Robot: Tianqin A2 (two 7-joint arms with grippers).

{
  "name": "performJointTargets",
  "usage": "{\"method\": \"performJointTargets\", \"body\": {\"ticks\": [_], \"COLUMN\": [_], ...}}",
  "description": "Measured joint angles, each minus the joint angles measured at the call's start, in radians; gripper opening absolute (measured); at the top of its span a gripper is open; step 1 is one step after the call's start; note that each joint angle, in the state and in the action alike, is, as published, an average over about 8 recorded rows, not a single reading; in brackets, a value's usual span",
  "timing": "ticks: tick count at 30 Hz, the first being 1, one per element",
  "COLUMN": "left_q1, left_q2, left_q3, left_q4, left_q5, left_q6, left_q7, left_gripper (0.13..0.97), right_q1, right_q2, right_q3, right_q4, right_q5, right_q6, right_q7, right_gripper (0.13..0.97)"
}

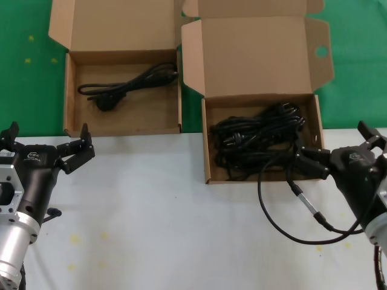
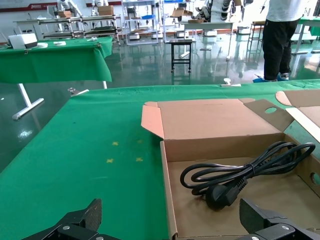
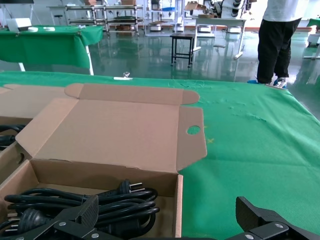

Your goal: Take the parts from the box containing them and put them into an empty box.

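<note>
Two open brown cardboard boxes: right box, hole-tabbed, heaped with glossy black cords; left box holding one cord; right end effector spread at the heap, left end effector spread, idle over desk.

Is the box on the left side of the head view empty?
No, one coiled black power cord lies inside the left box.

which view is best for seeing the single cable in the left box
The left wrist view: the single cable fills the foreground, with its coil and plug clear. The head view shows the cable whole but smaller, from above. The right wrist view shows only part of it, at the left edge.
</note>
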Motion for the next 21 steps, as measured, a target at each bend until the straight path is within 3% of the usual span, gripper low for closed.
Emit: {"method": "performJointTargets", "body": {"ticks": [21], "left_q1": [0.000], "left_q2": [0.000], "left_q3": [0.000], "left_q4": [0.000], "left_q5": [0.000], "left_q6": [0.000], "left_q7": [0.000], "left_gripper": [0.966], "right_q1": [0.000], "right_q2": [0.000], "right_q3": [0.000], "right_q4": [0.000], "right_q5": [0.000], "right_q6": [0.000], "right_q7": [0.000], "right_gripper": [0.966]}}
